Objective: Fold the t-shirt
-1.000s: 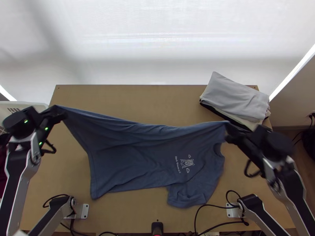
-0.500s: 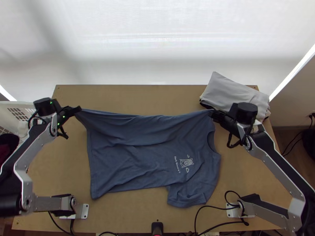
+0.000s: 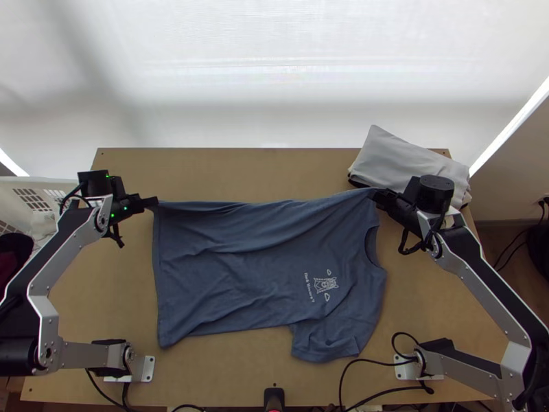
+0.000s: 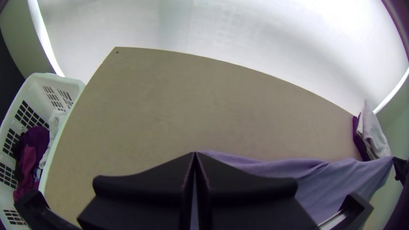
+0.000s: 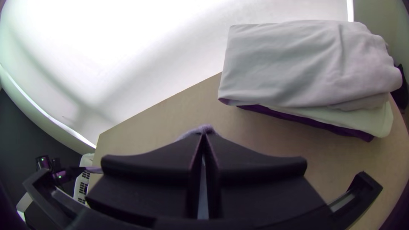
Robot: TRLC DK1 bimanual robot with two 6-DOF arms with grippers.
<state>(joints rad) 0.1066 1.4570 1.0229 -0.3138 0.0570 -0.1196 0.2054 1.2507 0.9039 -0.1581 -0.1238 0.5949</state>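
Top view: blue t-shirt (image 3: 233,281), spread (a little creased), pale-printed.

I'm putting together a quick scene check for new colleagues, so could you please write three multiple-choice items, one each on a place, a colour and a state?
1. Where is the stack of folded cloths on the light wooden table?
A) Near left corner
B) Far right corner
C) Near edge, middle

2. What colour is the short-sleeved cloth t-shirt?
A) Blue
B) Yellow
C) Red

3. How are the left gripper and right gripper?
A) Both wide open
B) Only the left shut
C) Both shut on the t-shirt

1: B, as the top view shows it there, beyond the right gripper.
2: A, seen across its body in the top view.
3: C, as cloth emerges from between both pairs of closed fingers.
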